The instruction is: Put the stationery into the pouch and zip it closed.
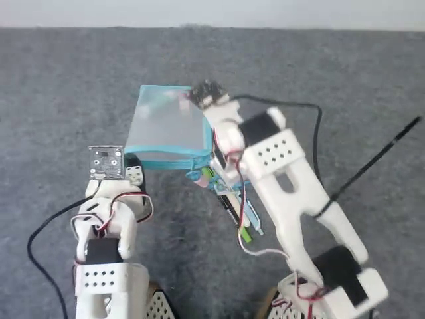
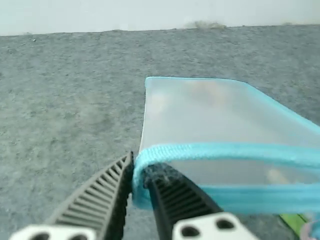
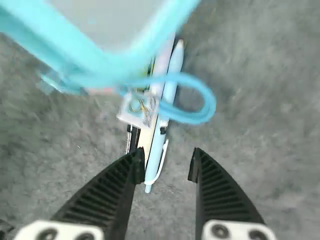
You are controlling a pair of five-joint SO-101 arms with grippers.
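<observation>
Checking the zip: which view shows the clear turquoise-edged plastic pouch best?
High view: the clear turquoise-edged plastic pouch shows nearly whole. Left wrist view shows its pinched corner; right wrist view, its edge and loop.

The pouch point(image 1: 166, 126) is held up over grey carpet point(image 1: 60, 80), with pens point(image 1: 246, 231) sticking out beneath the right arm point(image 1: 285, 166).

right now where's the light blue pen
In the right wrist view, the light blue pen lies on the table between the open fingers of the right gripper, its far end beside the pouch.
</observation>
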